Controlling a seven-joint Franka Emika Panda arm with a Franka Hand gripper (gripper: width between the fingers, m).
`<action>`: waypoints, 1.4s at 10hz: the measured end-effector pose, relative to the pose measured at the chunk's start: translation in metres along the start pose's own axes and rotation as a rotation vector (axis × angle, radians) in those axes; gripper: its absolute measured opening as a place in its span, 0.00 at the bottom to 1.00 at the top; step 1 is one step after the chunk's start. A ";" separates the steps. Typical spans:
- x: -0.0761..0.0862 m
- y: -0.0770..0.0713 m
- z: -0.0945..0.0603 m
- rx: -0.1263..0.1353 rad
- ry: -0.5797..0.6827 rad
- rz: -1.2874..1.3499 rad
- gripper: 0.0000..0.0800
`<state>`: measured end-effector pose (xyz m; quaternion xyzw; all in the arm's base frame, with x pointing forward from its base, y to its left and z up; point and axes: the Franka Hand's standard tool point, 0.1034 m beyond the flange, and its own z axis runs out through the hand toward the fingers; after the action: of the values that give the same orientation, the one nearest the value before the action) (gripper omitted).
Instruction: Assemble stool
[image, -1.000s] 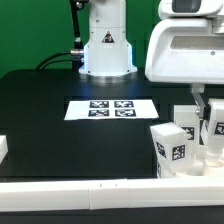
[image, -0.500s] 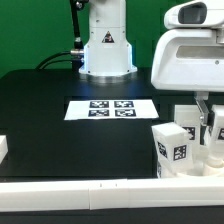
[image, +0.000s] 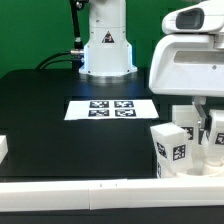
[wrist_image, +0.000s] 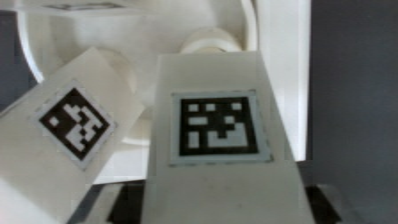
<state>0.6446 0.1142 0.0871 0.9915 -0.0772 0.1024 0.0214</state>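
on the exterior view's left you see the marker board (image: 111, 109) flat on the black bench (image: 60, 130), unchanged. further right, the stool legs (image: 172, 148) stand clustered by the front border bar (image: 100, 189), unmoved. the tool (image: 205, 118) has shifted slightly downward; it is clamped on a tagged leg (wrist_image: 217, 150), which fills the wrist view.

We see a green wall (image: 35, 25) behind the scene, toward twelve o'clock. A black table (image: 60, 130) fills the middle. The marker board (image: 110, 108) lies flat on it near the centre. At six o'clock, a long white border bar (image: 100, 190) edges the table.
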 end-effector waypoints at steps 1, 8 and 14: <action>-0.001 0.000 0.002 -0.001 0.002 -0.001 0.42; 0.000 -0.002 0.007 0.004 0.024 -0.006 0.42; -0.003 0.003 -0.007 -0.002 -0.146 0.066 0.81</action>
<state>0.6397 0.1124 0.0930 0.9932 -0.1112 0.0306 0.0134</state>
